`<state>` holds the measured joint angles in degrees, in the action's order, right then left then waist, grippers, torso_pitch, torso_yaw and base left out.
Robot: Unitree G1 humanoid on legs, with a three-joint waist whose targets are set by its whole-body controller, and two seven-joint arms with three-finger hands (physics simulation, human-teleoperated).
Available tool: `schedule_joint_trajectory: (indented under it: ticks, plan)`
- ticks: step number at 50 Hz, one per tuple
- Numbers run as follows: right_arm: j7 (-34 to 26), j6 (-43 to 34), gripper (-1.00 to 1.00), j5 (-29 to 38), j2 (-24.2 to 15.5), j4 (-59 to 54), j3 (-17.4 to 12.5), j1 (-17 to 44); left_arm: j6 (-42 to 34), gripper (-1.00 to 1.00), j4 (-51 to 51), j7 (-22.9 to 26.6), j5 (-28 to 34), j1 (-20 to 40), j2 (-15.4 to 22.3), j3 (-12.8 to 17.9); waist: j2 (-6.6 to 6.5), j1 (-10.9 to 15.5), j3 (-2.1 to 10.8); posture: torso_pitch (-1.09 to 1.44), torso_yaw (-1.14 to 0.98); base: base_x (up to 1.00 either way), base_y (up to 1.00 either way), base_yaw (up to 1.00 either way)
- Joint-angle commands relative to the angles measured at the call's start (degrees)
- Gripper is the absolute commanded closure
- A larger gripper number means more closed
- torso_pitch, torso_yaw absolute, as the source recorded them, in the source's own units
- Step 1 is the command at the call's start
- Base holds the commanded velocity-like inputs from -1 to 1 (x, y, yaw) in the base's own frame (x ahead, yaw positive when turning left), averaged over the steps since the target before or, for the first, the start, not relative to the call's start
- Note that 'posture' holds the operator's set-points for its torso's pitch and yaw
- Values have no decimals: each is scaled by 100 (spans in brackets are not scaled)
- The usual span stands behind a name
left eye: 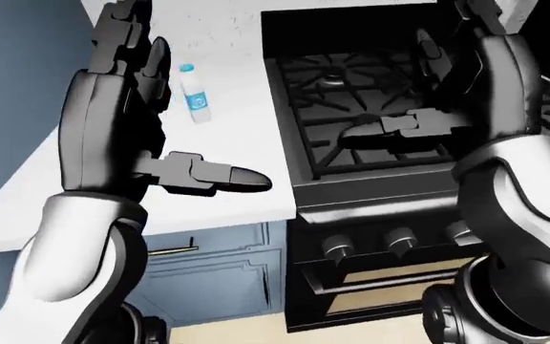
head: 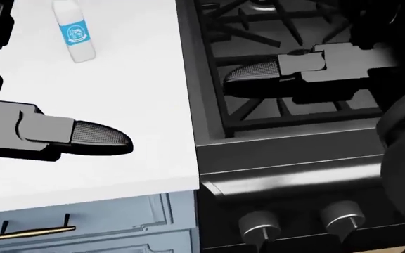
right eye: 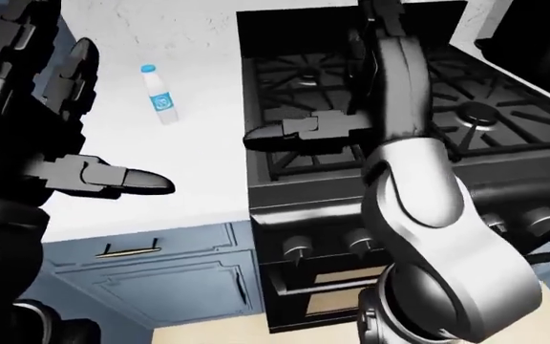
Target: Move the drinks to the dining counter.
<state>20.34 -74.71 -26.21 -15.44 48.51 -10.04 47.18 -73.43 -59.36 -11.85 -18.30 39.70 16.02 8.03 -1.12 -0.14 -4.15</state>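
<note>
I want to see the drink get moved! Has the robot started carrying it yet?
Not yet. Nothing looks done: the small white bottle with a blue label stands on the white countertop. Both hands, left and right, are open and empty. Grabbing and carrying remain.

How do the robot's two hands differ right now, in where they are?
The left hand hangs over the white counter, near the bottle; the right hand hangs over the black stove, away from the bottle. Both are open, fingers raised, thumbs pointing inward, holding nothing.
</note>
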Motion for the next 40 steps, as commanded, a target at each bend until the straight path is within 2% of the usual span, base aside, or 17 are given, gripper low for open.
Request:
schedule_joint_trajectory:
  ticks: [1, 2, 5, 11, 13, 16, 22, 23, 25, 26, 27, 28, 31, 32, 33, 36, 40]
  plan:
    - [-106, 127, -100, 84, 0, 105, 0, 146, 112, -100, -64, -26, 65, 129, 48, 71, -60, -26, 293, 0, 0, 9, 0, 0]
    - [-141, 128, -100, 127, 6, 106, 11, 145, 107, -100, -64, -35, 52, 140, 48, 87, 67, 1, 178, 0, 0, 15, 0, 0]
    - [-254, 163, -100, 247, 41, 103, 22, 108, 109, -100, -64, -53, 38, 140, 53, 88, 63, 14, 101, 0, 0, 30, 0, 0]
    - [-430, 208, -100, 432, 96, 78, 20, 94, 89, -100, -64, 11, 106, 165, 29, 99, 290, 92, -11, 0, 0, 42, 0, 0]
    - [-462, 180, -100, 474, 104, 92, 10, 115, 94, -100, -64, -7, 53, 167, 46, 142, 225, 76, 15, 0, 0, 45, 0, 0]
    - [-500, 137, -100, 531, 118, 121, -4, 131, 133, -100, -64, -75, -126, 122, 118, 260, 334, 116, 159, 0, 0, 45, 0, 0]
    - [-550, 92, -100, 632, 156, 144, 18, 169, 161, -100, -64, -445, -653, 118, 316, 360, 130, 10, 150, 0, 0, 45, 0, 0]
    - [-560, 85, -100, 646, 163, 147, 18, 174, 170, -100, -64, -517, -758, 115, 354, 384, 39, -14, 178, 0, 0, 45, 0, 0]
    - [-579, 70, -100, 666, 172, 166, 8, 196, 208, -100, -64, -668, -988, 86, 449, 443, -275, -26, 252, 0, 0, 36, 6, 0]
    - [-584, 60, -100, 675, 180, 173, 6, 200, 226, -100, -64, -752, -1108, 73, 495, 467, -122, 19, 208, 0, 0, 18, 5, 0]
    - [-581, 33, -100, 679, 195, 197, -1, 213, 273, -100, -64, -829, -1238, 29, 558, 510, -278, -33, 33, 0, 0, 0, 0, 0]
    - [-582, 12, -100, 683, 202, 209, -4, 224, 301, -100, -64, -917, -1372, 5, 614, 542, -322, 11, 49, 0, 0, 0, 0, 0]
    - [-567, -75, -100, 692, 227, 251, -11, 293, 435, -100, -64, -1158, -1724, -150, 800, 620, -179, -43, -14, 0, 0, 0, 0, 0]
    - [-573, -65, -100, 700, 222, 246, -20, 295, 462, -100, -64, -1192, -1761, -182, 825, 617, -126, 18, 95, 0, 0, 0, 0, 0]
    - [-577, -67, -100, 704, 219, 253, -20, 295, 460, -100, -64, -1201, -1766, -193, 828, 621, -101, -10, 74, 0, 0, 0, 0, 0]
    - [-589, -124, -100, 693, 212, 294, -55, 325, 523, -100, -64, -1166, -1685, -312, 828, 612, 171, 32, 96, 0, 0, 0, 0, 0]
    - [-604, -136, -100, 711, 173, 313, -21, 313, 529, -100, -64, -1129, -1660, -352, 833, 660, 119, 69, 150, 0, 0, 0, 0, 0]
